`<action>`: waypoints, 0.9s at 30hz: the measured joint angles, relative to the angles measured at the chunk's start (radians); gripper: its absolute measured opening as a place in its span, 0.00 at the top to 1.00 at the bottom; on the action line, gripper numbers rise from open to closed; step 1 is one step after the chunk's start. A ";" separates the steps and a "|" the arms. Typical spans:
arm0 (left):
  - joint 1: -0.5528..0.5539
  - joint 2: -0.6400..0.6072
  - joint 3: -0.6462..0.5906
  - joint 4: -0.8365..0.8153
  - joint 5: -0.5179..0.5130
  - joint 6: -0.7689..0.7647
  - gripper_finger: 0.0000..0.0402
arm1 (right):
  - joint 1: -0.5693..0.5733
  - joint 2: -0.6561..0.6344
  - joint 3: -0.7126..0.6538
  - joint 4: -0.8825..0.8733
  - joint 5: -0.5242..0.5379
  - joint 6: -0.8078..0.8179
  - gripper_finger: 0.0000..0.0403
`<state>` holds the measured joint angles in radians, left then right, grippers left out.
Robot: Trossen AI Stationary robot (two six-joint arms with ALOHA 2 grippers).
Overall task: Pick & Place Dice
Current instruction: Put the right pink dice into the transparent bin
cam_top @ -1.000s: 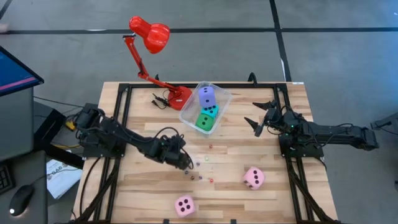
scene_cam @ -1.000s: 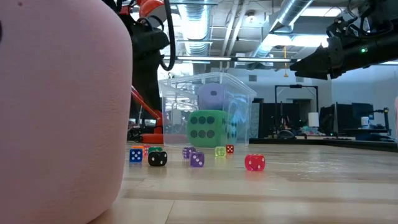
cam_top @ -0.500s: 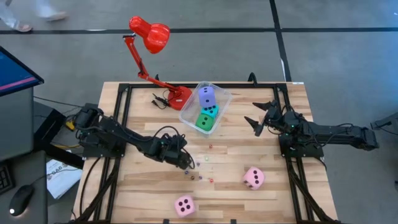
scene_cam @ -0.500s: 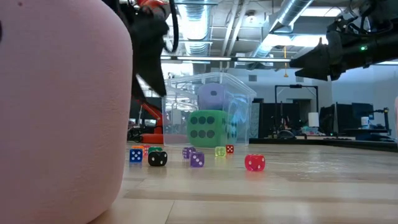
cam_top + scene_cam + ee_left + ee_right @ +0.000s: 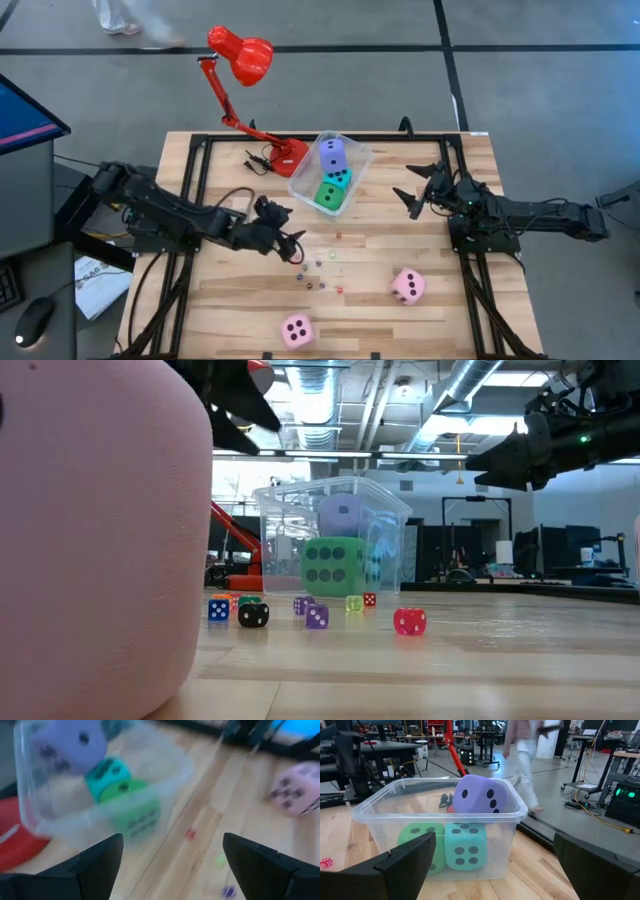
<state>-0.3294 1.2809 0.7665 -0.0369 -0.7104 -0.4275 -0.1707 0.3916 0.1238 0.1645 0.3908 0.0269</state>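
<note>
left end effector now raised, fingers spread and empty, tiny dice just beyond

The left arm reaches in from its own side of the surface, folded low and stretched toward the middle, its links nearly flat. The left gripper sits at the end with its two dark fingers spread wide apart and nothing between them. The right arm lies extended on the right side, elbow straight, pointing inward. The right gripper hangs above the surface, its fingers also splayed well apart and empty.
</note>
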 joint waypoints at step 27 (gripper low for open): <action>0.050 -0.587 -0.518 0.491 0.376 0.561 0.17 | 0.000 0.000 0.000 0.002 0.000 0.042 0.01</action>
<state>-0.2796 0.6936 0.2482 0.4542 -0.3345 0.1333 -0.1707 0.3914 0.1238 0.1665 0.3908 0.0687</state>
